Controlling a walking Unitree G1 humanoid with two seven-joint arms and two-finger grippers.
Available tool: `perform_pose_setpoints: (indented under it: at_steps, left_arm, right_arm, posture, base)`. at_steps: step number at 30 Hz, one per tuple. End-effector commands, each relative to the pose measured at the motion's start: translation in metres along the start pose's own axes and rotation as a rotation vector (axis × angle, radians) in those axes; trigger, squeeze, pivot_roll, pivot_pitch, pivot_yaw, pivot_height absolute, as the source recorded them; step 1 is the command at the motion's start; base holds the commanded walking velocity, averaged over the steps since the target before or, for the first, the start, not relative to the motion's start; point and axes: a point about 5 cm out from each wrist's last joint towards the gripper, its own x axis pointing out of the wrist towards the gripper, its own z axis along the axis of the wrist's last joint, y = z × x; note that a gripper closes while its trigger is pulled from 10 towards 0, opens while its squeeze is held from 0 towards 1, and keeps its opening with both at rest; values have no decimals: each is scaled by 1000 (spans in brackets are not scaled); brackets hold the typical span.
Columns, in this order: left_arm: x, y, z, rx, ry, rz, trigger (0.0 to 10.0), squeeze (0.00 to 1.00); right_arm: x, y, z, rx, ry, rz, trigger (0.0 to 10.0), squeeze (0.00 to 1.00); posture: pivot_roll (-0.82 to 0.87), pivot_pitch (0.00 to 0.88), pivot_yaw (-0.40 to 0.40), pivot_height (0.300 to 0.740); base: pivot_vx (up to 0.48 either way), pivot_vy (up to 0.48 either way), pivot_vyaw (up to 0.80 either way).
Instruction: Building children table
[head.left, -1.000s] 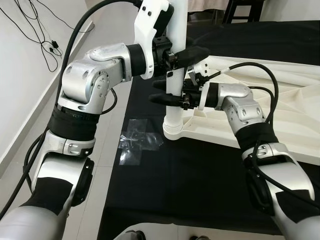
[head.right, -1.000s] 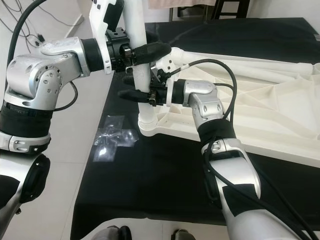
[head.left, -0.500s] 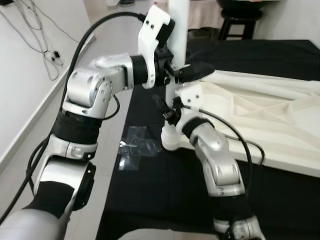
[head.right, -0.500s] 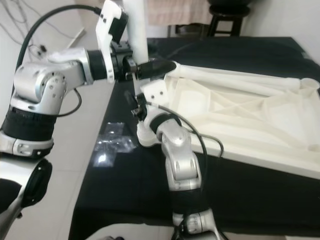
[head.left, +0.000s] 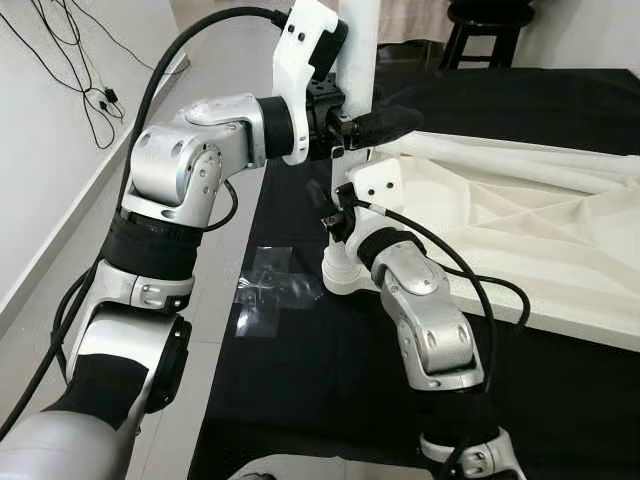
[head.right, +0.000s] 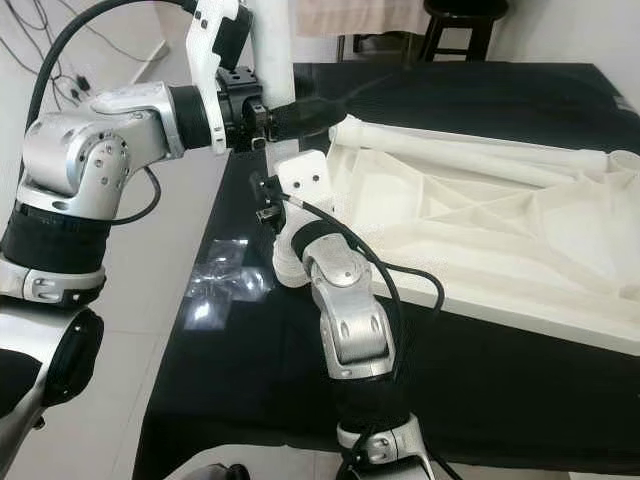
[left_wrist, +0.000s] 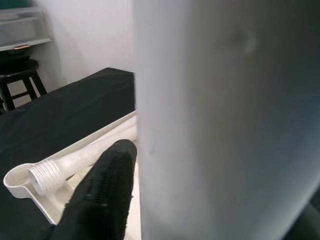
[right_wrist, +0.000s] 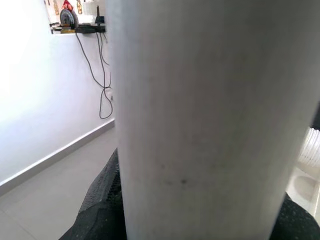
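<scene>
Landmark: the upright white table leg (head.left: 354, 120), standing at the near-left corner of the upturned white tabletop (head.left: 520, 220), which lies on a black cloth (head.left: 330, 380).

Left gripper (head.left: 362, 125): clamped on the leg high up. One black finger (left_wrist: 102, 197) lies flat against the leg's side in the left wrist view, so it has the leg in a closed hold.

Right gripper (head.left: 338, 218): on the same leg, lower down, just above its flared base (head.left: 340, 272). Dark pads show on both sides of the leg in the right wrist view, so it is closed round the leg.

Change over the last second: the right forearm (head.left: 425, 320) was reaching in across the tabletop with its elbow out to the side. It now rises almost straight up from below the leg, wrist rolled over. The left gripper has kept its high hold. The leg has stayed upright in the same corner.

Reading: the swing looks like one turn of the leg into its corner socket, so the task is mid-screwing of this leg. Whether the base is fully seated I cannot tell.

Another leg (head.right: 470, 150) lies loose in the tabletop well behind the upright one. A clear plastic bag (head.left: 268, 290) sits on the cloth just left of the base.
</scene>
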Motion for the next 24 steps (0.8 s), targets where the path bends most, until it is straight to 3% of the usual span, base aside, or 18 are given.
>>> perform_pose_setpoints:
  at_steps: [1,3,4,8,9,12,15,16,18,19,23,24]
  left_arm:
    - [4,-4,-1,13,18,-26,0,0]
    - [5,-4,0,19,17,-30,0,0]
    - [6,-4,0,22,16,-33,0,0]
    - [6,-4,0,25,15,-36,0,0]
    - [6,-5,0,25,15,-37,0,0]
    - [6,-6,-1,24,17,-44,0,0]
    - [7,-8,-1,25,16,-54,0,0]
    - [7,-8,-1,24,16,-57,0,0]
    - [8,-9,-1,24,15,-59,0,0]
    - [8,-10,-1,25,16,-65,0,0]
    - [8,-11,-1,28,17,-69,0,0]
    - [8,-11,-1,30,18,-72,0,0]
  right_arm:
    - [-4,10,-39,29,183,8,0,0]
    - [-3,9,-38,30,179,9,0,0]
    - [-2,9,-38,28,181,15,9686,0]
    - [0,12,-40,38,179,54,10000,0]
    - [1,11,-39,57,165,76,10000,1000]
    - [6,8,-32,93,123,151,10000,1000]
    - [20,-20,-26,145,37,338,10000,1000]
    - [22,-25,-25,163,31,409,10000,761]
    - [23,-28,-24,175,24,454,10000,761]
    - [28,-35,-18,134,5,531,10000,0]
    - [30,-35,-14,80,2,587,10000,0]
    - [32,-34,-9,52,5,656,10000,0]
  posture:
    - [8,156,41,740]
    - [8,156,42,740]
    - [4,155,44,740]
    - [4,156,44,740]
    - [6,156,44,740]
    - [7,157,44,740]
    - [1,155,48,740]
    - [7,159,49,740]
    - [9,159,50,740]
    - [14,162,51,740]
    - [19,165,53,740]
    - [23,167,54,740]
  base:
    - [0,0,0]
    - [0,0,0]
    - [0,0,0]
    - [0,0,0]
    - [0,0,0]
    - [0,0,0]
    - [0,0,0]
    - [0,0,0]
    - [0,0,0]
    - [0,0,0]
    - [0,0,0]
    - [0,0,0]
